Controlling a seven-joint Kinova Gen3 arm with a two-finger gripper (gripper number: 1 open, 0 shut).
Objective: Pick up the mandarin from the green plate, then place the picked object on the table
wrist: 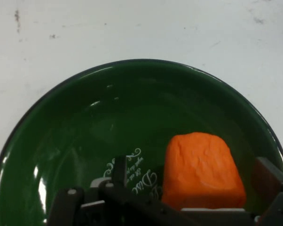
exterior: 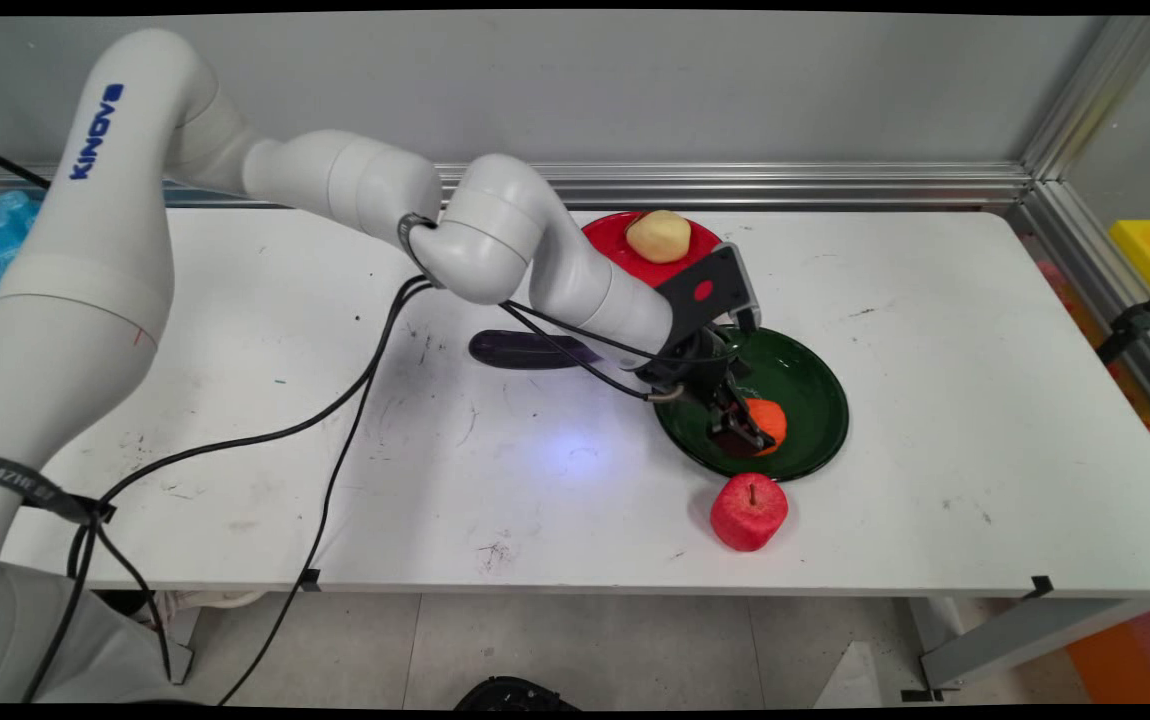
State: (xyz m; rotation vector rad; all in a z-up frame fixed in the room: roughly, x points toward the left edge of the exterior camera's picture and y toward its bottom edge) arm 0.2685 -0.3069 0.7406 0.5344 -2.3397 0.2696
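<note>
Main view: scuffed white table against grey wall, end effector open around orange block.

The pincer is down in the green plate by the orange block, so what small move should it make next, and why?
Probably shut on the orange block: the pincer sits low in the green plate with the block between its fingers, which look apart.

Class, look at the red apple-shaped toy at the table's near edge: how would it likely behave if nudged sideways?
The red apple-shaped toy looks rounded, so it may rock or roll instead of sliding. Its rough matt skin suggests it is not slippery. It stands close to the white table's near edge, so a push that way might send it off.
</note>
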